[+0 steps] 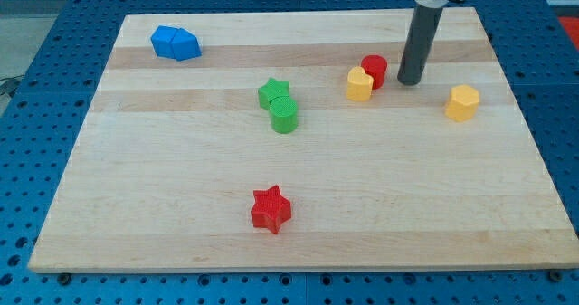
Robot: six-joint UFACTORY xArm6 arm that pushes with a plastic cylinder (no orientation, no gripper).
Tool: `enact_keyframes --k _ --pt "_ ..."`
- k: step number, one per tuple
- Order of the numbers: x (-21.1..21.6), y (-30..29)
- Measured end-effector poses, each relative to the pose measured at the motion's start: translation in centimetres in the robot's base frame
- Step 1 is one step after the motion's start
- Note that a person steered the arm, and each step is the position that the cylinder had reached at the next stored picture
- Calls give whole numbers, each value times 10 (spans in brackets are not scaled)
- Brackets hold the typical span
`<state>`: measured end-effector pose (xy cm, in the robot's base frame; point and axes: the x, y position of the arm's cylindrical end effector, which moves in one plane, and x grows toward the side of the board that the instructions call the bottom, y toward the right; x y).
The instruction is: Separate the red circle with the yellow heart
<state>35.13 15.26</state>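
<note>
The red circle (pixel 374 69) sits on the wooden board (pixel 181 187) at the upper right, touching the yellow heart (pixel 359 84), which lies just below and to its left. My tip (pixel 410 81) rests on the board a short way to the right of the red circle, apart from it. The dark rod rises from the tip to the view's top edge.
A yellow hexagon (pixel 462 102) lies to the right of my tip and lower. A green star (pixel 274 94) touches a green cylinder (pixel 284 117) at mid-board. A red star (pixel 270 208) is at the bottom centre. A blue block (pixel 175 42) is at the top left.
</note>
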Motion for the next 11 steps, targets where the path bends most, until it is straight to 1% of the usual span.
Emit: enact_keyframes --k 1,4,6,7,8,9,10,11 --pt "-1 -13" --pt "-1 -77" --pt "-1 -97" --pt "-3 -98" --pt "-26 -104" --pt "-33 -131" --pt "-33 -154" --pt "-12 -154"
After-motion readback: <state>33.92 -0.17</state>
